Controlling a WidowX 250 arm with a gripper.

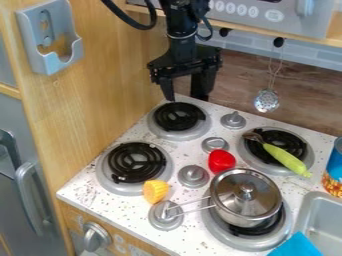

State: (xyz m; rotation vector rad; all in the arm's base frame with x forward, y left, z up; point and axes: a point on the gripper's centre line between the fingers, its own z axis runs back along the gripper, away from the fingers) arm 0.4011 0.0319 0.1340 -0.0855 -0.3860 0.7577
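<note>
The gripper (184, 95) hangs open over the back left burner (179, 117), its two fingers apart with nothing between them. A lidded silver pot (245, 197) sits on the front right burner, its wire handle pointing left. A rounded red object (221, 161) lies beside the pot, near the middle of the stovetop. The yellow object (155, 191) is at the edge of the front left burner (136, 165). Across the back right burner (299, 143) lies a long green object (286, 159) with a brownish end.
Several grey knobs (193, 176) stand up between the burners. At the right are a sink (322, 215), a blue can (334, 167) and a blue cloth (296, 246). A strainer (266, 101) hangs on the back wall. A wooden panel (100, 100) rises at the left.
</note>
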